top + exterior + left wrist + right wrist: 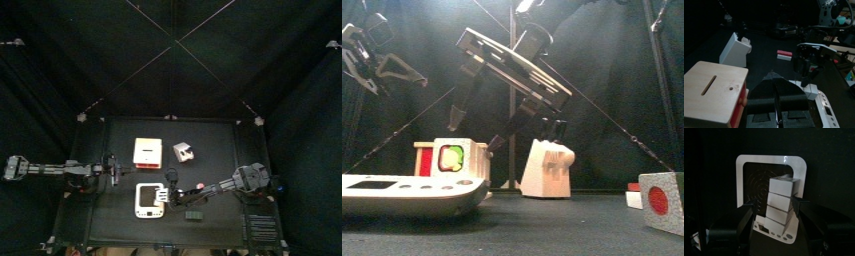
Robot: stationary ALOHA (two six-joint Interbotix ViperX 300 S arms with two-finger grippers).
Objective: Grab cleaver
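Beside cleaver (182, 152), red-and-white box (147, 152), white device (148, 199)

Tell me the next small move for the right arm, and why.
Probably swing the right tool back toward the cleaver in the white knife block. The tool hangs open over the flat white device with dark windows, while the cleaver sits farther back, beside the red-and-white box, untouched.
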